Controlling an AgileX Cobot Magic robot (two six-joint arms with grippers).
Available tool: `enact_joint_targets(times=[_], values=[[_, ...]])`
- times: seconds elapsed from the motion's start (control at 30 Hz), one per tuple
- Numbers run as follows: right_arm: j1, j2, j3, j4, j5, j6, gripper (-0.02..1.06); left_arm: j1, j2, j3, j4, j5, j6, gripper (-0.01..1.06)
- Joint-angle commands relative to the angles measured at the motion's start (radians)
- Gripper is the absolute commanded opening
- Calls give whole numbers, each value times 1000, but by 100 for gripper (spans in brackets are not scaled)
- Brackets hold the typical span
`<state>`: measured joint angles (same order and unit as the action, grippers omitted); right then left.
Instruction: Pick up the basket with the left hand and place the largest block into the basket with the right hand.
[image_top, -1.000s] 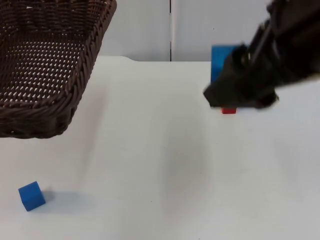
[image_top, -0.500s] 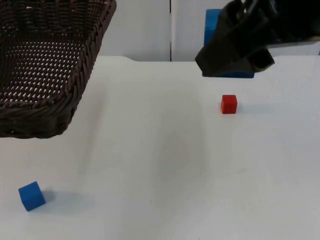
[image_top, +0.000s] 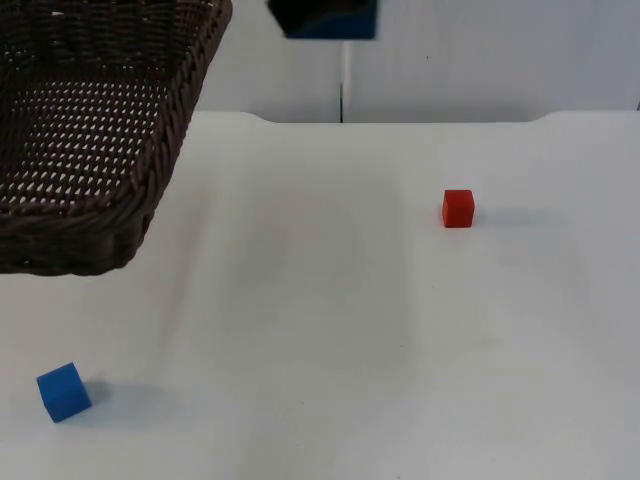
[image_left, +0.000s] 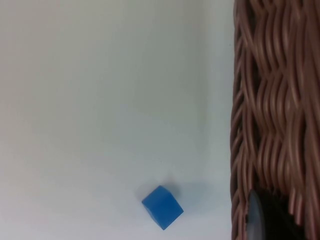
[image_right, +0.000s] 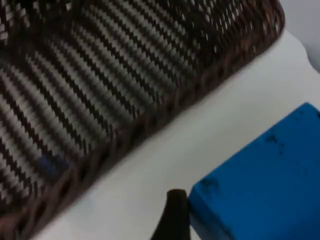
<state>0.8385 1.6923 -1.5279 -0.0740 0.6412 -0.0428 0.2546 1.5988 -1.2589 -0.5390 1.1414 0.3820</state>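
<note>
The dark wicker basket (image_top: 90, 130) hangs above the table at the upper left, tilted. My left gripper (image_left: 257, 219) is shut on the basket's rim (image_left: 270, 105). High up, just right of the basket, my right gripper (image_top: 312, 14) is shut on the large blue block (image_top: 350, 22). In the right wrist view the large blue block (image_right: 265, 185) sits beside a black fingertip (image_right: 174, 215), with the basket's open inside (image_right: 100, 75) beyond it and white table between them.
A small red block (image_top: 458, 208) rests on the table right of the middle. A small blue block (image_top: 63, 391) lies near the front left, below the basket, and is the small blue block (image_left: 162, 206) in the left wrist view. The grey partition wall (image_top: 480, 60) closes the far side.
My right gripper has lifted the large blue block from beside the red block, up and to the left toward the basket. The red block is now uncovered. The basket has not moved.
</note>
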Motion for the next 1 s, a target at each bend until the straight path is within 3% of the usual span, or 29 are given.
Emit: enact_joint_targets(times=[0.0, 0.1, 0.13, 0.23, 0.4, 0.57, 0.77, 0.87, 0.93, 0.97], values=[[-6, 83, -111, 28, 16, -38, 0, 3, -12, -2, -20, -3, -5, 0], [-6, 224, -312, 74, 90, -78, 0, 3, -12, -2, -20, -3, -5, 0], [-6, 224, -312, 74, 90, -78, 0, 3, -12, -2, -20, -3, -5, 0], [-3, 359, -519, 144, 169, -130, 0, 3, -12, -2, -20, -3, -5, 0], [0, 520, -739, 225, 247, -162, 0, 3, -12, -2, -20, -3, -5, 0], [0, 607, -827, 295, 241, -218, 0, 3, -12, -2, -20, -3, -5, 0], [5, 639, -829, 322, 202, -242, 0, 3, -12, -2, -22, -3, -5, 0], [7, 657, -829, 293, 201, -246, 11, 3, -12, -2, -22, -5, -5, 0], [7, 657, -829, 293, 203, -246, 27, 3, -12, -2, -22, -5, -5, 0], [7, 657, -829, 293, 203, -246, 27, 3, -12, -2, -22, -5, -5, 0]])
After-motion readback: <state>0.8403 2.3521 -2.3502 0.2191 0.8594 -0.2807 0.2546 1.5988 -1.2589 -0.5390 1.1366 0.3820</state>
